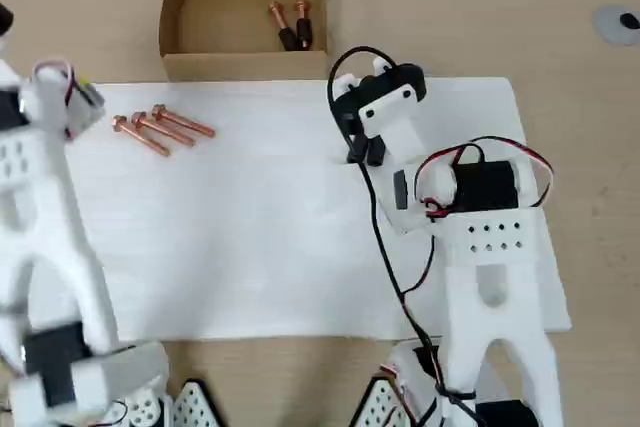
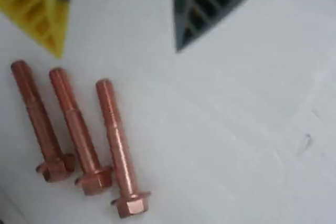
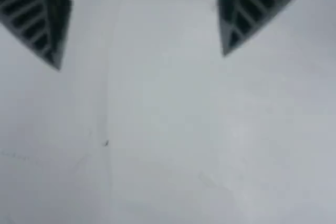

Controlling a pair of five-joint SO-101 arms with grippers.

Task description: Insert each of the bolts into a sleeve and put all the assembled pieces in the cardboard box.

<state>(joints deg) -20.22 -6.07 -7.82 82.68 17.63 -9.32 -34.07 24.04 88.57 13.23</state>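
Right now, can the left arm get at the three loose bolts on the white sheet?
Probably yes: the left gripper hangs open close to the bolts, with nothing lying between them.

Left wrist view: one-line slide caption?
Open left hand near three copper bolts, no sleeves on them, lying side by side on the white mat.

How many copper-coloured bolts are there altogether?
5. Three copper-coloured metal bolts lie on the white sheet; two more, with black sleeves, in the brown cardboard box, whose wall may hide others.
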